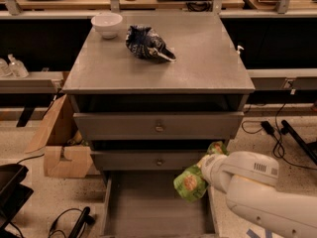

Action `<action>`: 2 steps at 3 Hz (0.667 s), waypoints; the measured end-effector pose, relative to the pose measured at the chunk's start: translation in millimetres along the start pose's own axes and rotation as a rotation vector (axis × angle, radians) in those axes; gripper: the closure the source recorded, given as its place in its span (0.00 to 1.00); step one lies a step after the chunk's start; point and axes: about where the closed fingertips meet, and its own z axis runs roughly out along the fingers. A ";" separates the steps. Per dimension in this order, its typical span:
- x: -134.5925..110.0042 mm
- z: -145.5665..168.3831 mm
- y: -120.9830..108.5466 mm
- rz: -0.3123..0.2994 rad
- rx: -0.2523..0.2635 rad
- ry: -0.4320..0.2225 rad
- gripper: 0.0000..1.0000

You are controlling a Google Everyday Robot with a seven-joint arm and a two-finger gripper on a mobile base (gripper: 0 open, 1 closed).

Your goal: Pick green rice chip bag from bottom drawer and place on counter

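The green rice chip bag (190, 183) hangs in the air over the right side of the open bottom drawer (143, 205), in front of the middle drawer. My gripper (204, 168) is at the end of the white arm (252, 187) that comes in from the lower right; it is shut on the bag's upper right part, and the arm's wrist mostly hides it. A bit of green (217, 147) shows above the wrist. The grey counter (198, 63) is above, well clear of the bag.
A dark blue-and-white snack bag (147, 42) and a white bowl (107, 24) sit on the counter's back left. Two upper drawers (158, 128) are shut. A cardboard box (62, 155) stands left of the cabinet. Cables (277, 128) lie on the floor at right.
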 end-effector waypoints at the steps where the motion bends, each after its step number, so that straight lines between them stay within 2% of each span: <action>1: 42.7 -46.3 -50.6 -0.045 0.042 0.099 1.00; 2: 101.4 -115.0 -105.6 -0.019 0.069 0.189 1.00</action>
